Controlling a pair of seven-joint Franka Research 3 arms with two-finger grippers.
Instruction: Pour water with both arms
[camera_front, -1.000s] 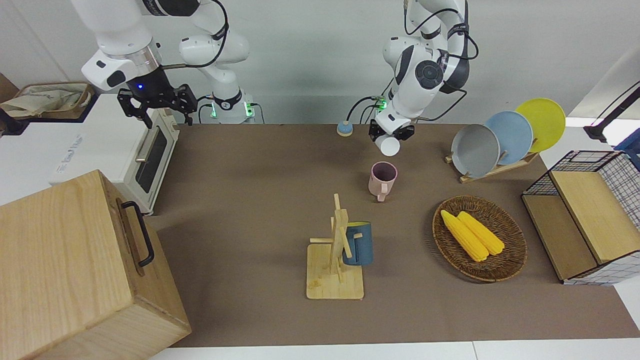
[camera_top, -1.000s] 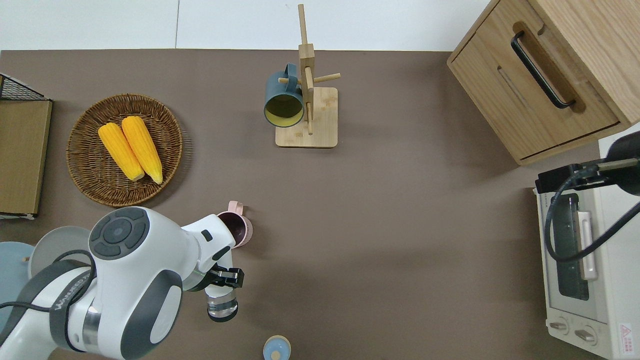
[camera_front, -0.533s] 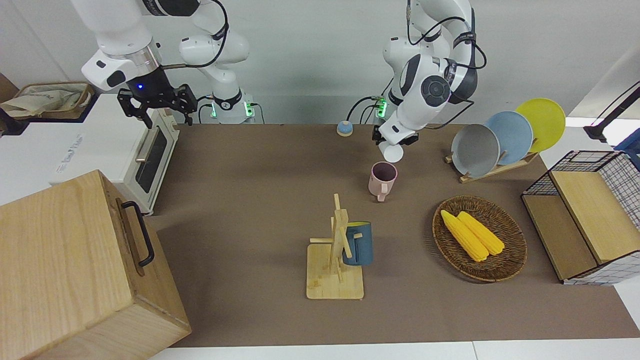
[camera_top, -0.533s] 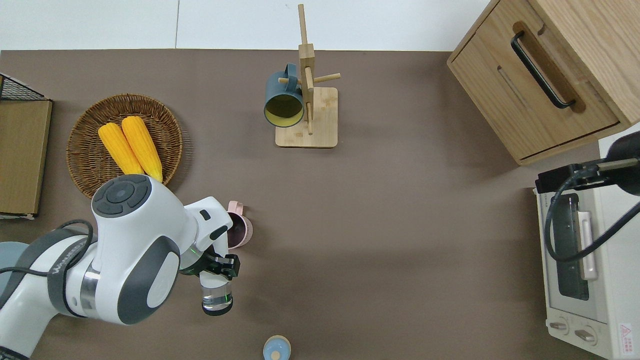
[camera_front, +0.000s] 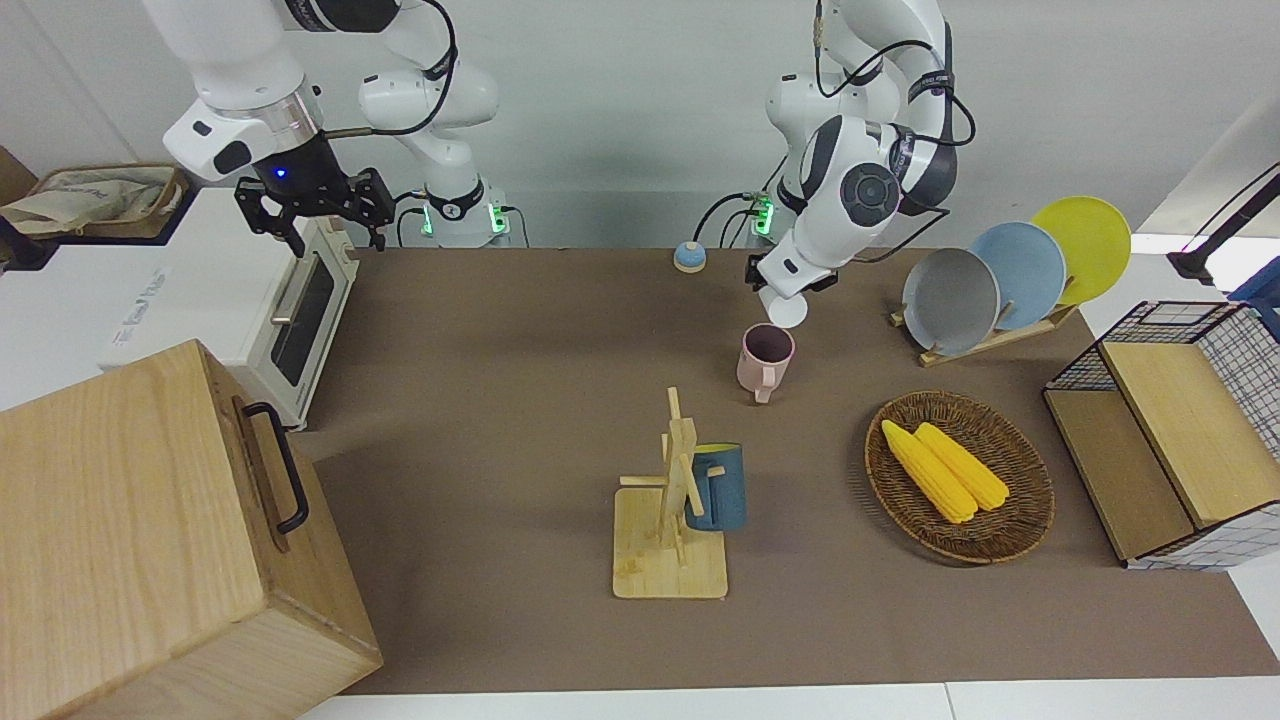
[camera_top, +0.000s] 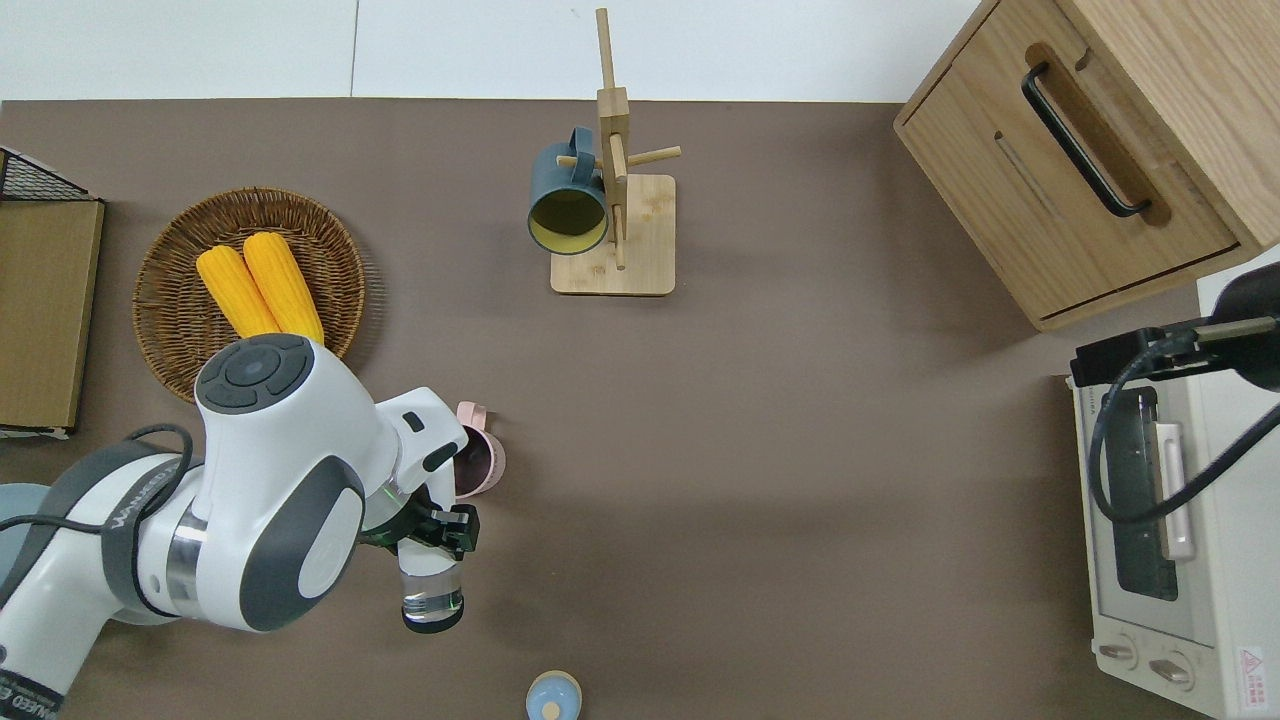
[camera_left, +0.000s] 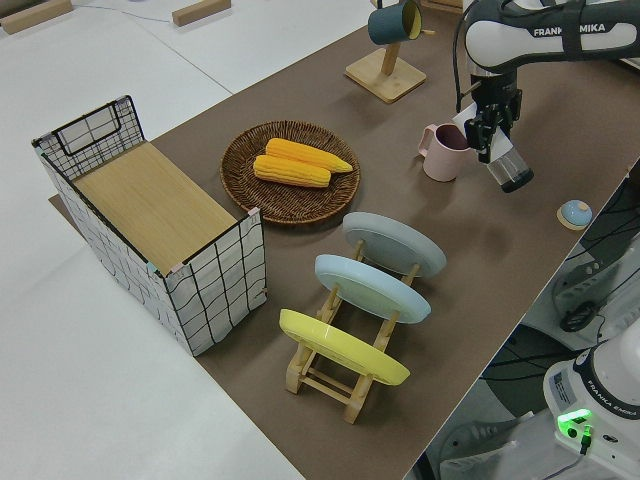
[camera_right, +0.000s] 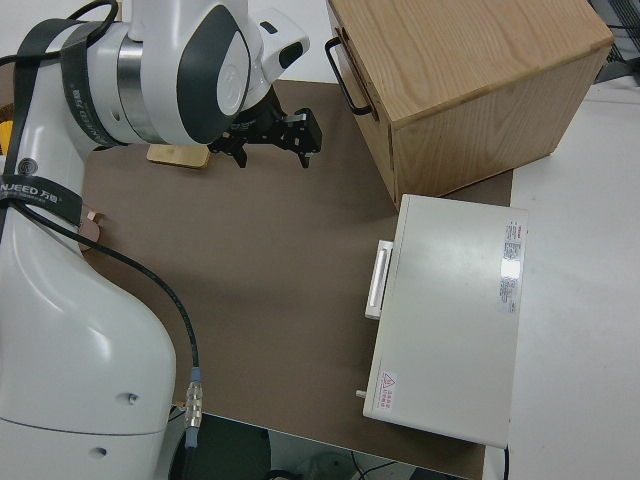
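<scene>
**Left arm tipping a white-and-clear container toward the pink mug**

I am seeing the left arm (camera_top: 270, 510) leaning farther out over the table (camera_front: 520, 400) than a second ago; its big elbow joint is now covering the near ends of the corn, and the container has drifted closer to the mug. The right arm (camera_front: 240, 90) is staying parked, its gripper (camera_front: 312, 205) hanging with fingers spread and holding nothing.

The wooden cabinet (camera_front: 150, 540) with the black handle and the white toaster oven (camera_front: 290, 310) are sitting at the right arm's end of the table. The oven is carrying grey lettering on its top and a red warning label, neither of which I can read. At the left arm's end, the wire crate (camera_front: 1180, 430) is holding wooden boards. Beside it, the woven basket (camera_front: 1020, 520) is holding two ears of corn (camera_front: 945, 468). The plate rack (camera_left: 345, 375) is holding three plates on edge: grey, blue and yellow.

Farther from the robots, the wooden mug stand (camera_front: 670, 540) is carrying a dark blue mug (camera_front: 718, 488) with a yellow inside.

The left gripper (camera_top: 440, 528) is clamping a white-and-clear container (camera_top: 432, 595), tilted on its side over bare table just nearer the robots than the pink mug (camera_front: 766, 360). The mug is standing upright; I cannot tell whether anything is in it. "FRANKA EMIKA" is reading partly along the forearm. A small blue lid (camera_front: 688, 257) is lying near the robots.
</scene>
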